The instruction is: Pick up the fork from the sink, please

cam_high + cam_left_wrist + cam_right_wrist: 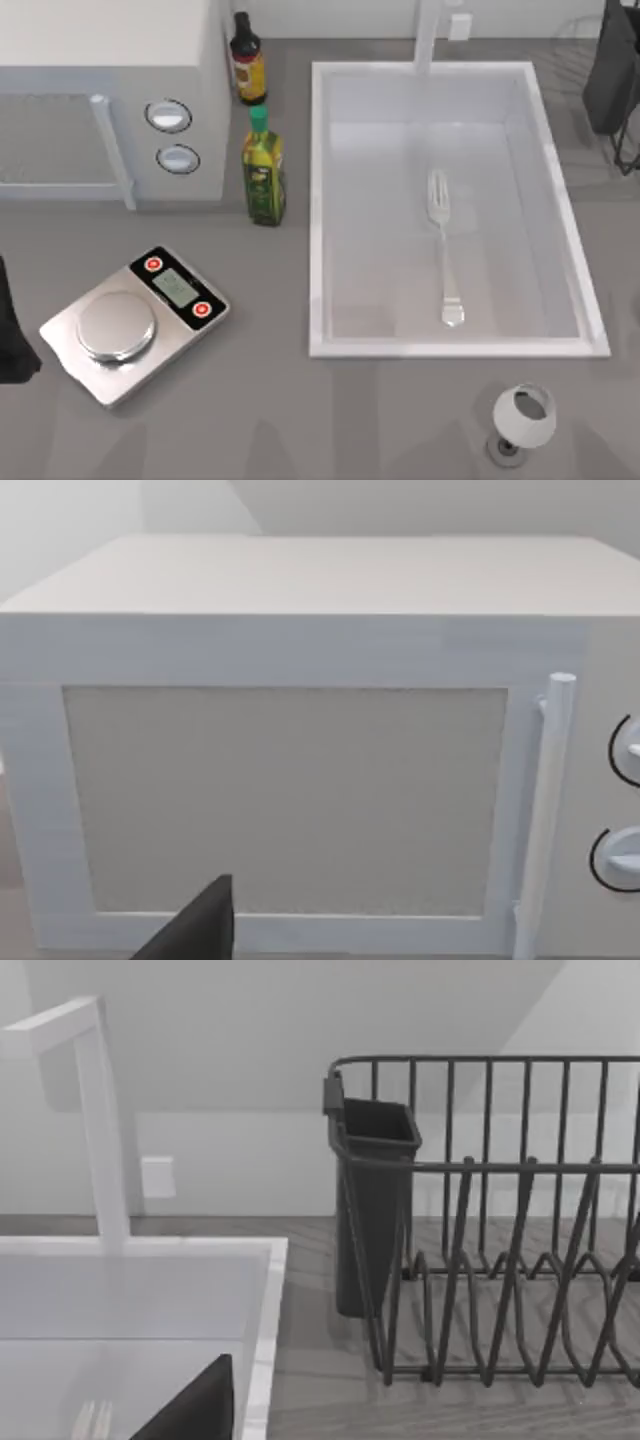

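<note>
- Silver fork [443, 245] lies flat on the sink [318, 200] floor, right of middle, tines toward the faucet.
- Left arm at left table edge, right arm at far right — cannot tell either claw's state.

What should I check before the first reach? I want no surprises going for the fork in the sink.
1. Slim shiny silver metal fork lies flat on the basin bottom, tines toward the faucet: ok.
2. Nothing else lies in the large white rectangular sink around the fork: ok.
3. White faucet post stands at the far rim, apart from the fork: ok.
4. Right arm waits at the table's far right, beside the sink: ok.
5. Right gripper's fingers open: cannot tell.
6. Left arm parked at the left edge: ok.
</note>
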You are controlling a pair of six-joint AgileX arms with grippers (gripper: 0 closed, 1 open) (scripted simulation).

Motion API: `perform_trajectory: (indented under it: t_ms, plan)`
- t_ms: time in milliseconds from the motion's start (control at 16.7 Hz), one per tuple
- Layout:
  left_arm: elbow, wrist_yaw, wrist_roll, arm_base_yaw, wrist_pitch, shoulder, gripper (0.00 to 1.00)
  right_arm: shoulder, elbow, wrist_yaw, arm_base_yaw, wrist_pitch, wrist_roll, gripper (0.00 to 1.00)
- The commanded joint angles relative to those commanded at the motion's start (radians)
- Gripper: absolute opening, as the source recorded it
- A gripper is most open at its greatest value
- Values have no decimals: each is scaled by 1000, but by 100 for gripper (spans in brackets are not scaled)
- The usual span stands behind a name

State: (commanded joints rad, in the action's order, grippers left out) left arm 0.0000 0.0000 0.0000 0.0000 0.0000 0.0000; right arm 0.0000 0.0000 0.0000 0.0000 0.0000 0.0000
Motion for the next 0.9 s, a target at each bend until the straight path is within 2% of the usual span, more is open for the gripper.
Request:
perform_trajectory:
  t_ms: [660, 900]
  plan:
    - [0, 0, 0, 0, 0, 0, 100, 0, 0, 0, 0, 0, 0, 100]
    - [0, 0, 0, 0, 0, 0, 100, 96, 95, 1, 11, -50, 10, 100]
